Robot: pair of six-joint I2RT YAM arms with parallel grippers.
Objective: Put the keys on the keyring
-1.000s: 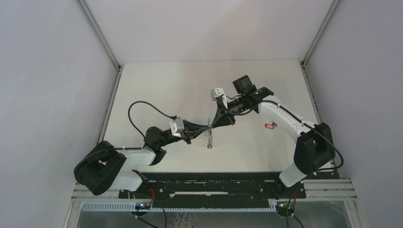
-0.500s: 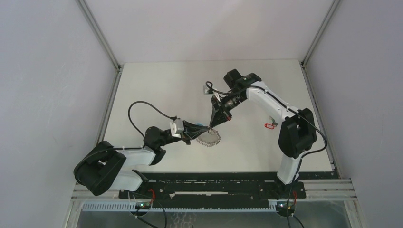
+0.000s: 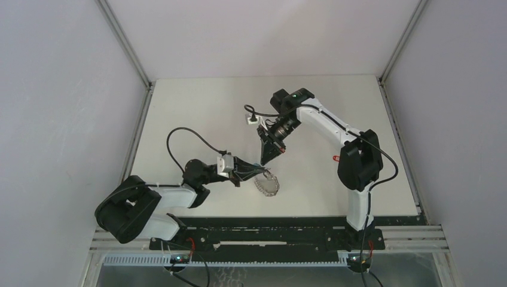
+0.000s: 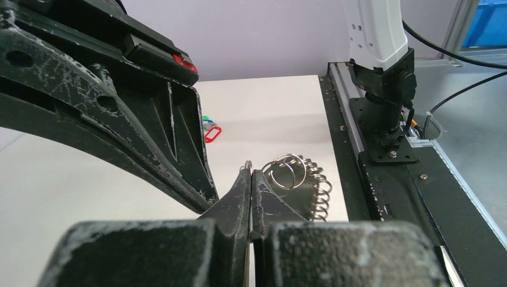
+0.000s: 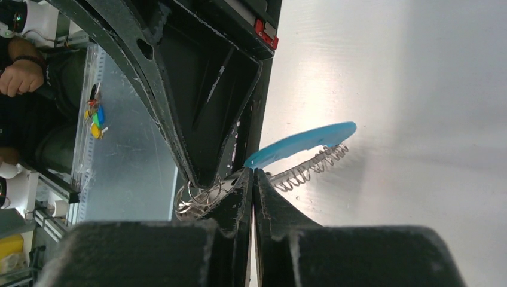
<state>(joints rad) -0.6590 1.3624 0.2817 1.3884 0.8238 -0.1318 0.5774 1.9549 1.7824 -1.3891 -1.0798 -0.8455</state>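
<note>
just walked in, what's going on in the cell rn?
Both arms meet mid-table at the silvery coiled keyring loop with a light blue band. The left gripper is shut on its metal rings. The right gripper looks pinched shut at the blue band's end. A small red key tag lies on the white table by the right arm, not yet threaded on.

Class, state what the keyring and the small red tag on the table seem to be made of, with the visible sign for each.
The keyring: thin silvery coiled rings, probably polished metal, as they glint. Its light blue band: smooth and evenly coloured, likely plastic. The red tag: likely plastic, a bright even outline, but too small to be sure.
</note>
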